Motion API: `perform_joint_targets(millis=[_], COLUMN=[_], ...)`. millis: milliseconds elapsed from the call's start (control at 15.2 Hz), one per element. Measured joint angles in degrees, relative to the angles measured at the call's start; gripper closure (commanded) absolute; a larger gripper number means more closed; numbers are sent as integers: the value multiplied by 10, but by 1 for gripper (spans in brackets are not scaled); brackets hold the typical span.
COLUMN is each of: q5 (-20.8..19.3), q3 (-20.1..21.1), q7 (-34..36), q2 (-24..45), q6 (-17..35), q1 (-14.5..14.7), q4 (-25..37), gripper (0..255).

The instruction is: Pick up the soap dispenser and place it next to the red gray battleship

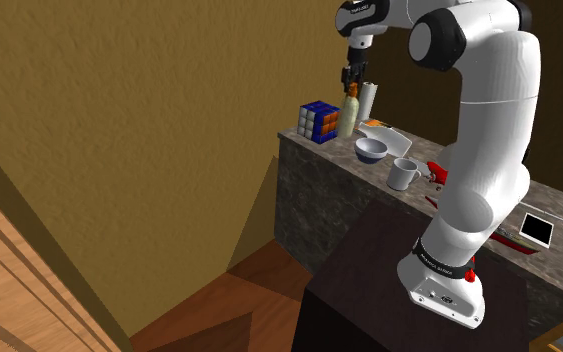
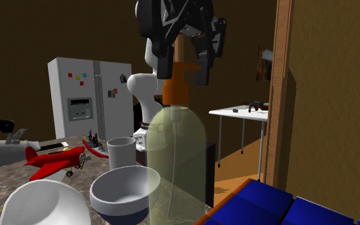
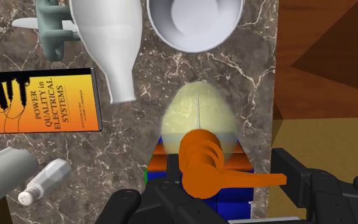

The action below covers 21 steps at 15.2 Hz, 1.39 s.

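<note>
Orange pump head (image 3: pixel 203 167) of the dispenser (image 3: pixel 198 111) nearest, directly between the fingers (image 3: pixel 301 181). Arm (image 1: pixel 489 130) reared up off the stand (image 1: pixel 369 290), elbow high, forearm reaching over so the gripper (image 1: pixel 354 76) points straight down at the counter (image 1: pixel 309 185). Yellow book (image 3: pixel 44 102) off to one finger's side, cover reading "POWER QUALITY in ELECTRICAL SYSTEMS". Fingers spread wide astride the pump head, nozzle pointing at one of them, nothing clamped. Dispenser upright on the counter beneath the fingers, cube (image 1: pixel 319 122) just beside it, bowl (image 3: pixel 195 22) beyond.
</note>
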Motion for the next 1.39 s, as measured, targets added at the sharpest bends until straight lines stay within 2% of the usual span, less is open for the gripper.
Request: perform_joint_targets(millis=[726, 1254, 1386], q5=[2, 12, -1], q3=[-3, -3, -7], q7=[-4, -10, -12], q2=[3, 27, -6], q6=[-84, -157, -149], q1=[-10, -27, -18], q4=[88, 185, 145], gripper=[255, 255, 255])
